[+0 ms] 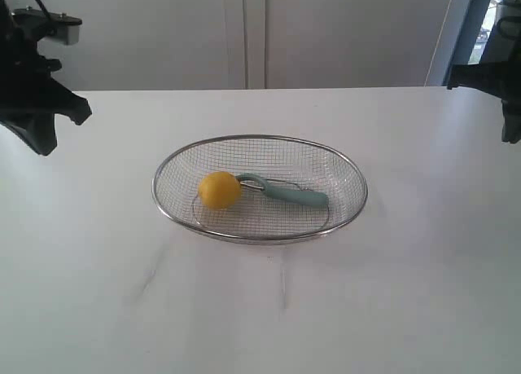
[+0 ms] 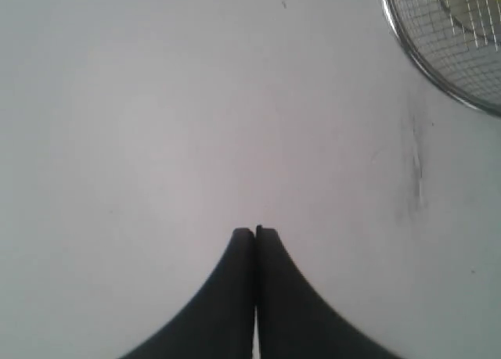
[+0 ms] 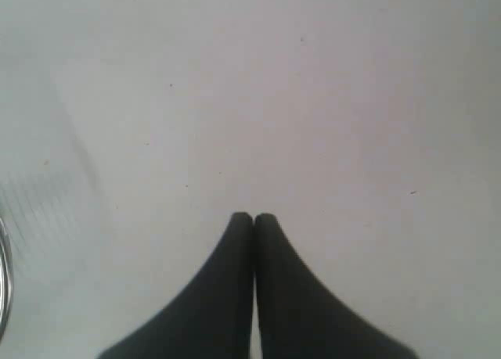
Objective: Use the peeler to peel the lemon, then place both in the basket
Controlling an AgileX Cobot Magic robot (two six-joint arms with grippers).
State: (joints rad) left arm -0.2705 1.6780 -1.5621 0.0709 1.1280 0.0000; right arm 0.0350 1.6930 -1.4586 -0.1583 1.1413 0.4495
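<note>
My left pincer [image 2: 256, 232] is clenched on nothing, its two dark fingertips pressed flat together over bare white table [image 2: 156, 140]. My right pincer [image 3: 253, 217] is the same: clamped tight, empty, with only tabletop under it. Both arms are drawn back to the outer edges of the scene, well apart from the work.

Out ahead of my left pincer and off to one side, the rim of the basket [image 2: 415, 62] cuts into the corner of the wrist view, with a patch of yellow showing through the mesh. From the exterior view the basket [image 1: 259, 138] sits between my two pincers, roughly midway. Inside it lies the lemon [image 1: 219, 189], and just beside it, its head touching or nearly touching the fruit, the peeler [image 1: 289, 194] with its teal handle pointing toward my right side.

Whether the lemon's skin has been cut I cannot tell at this size; it looks whole and smooth. With the fruit and the peeler both in the basket, I judge the task is at its end, and the next move is to draw my left arm further away from the basket.

No brand, label or writing is readable anywhere.
</note>
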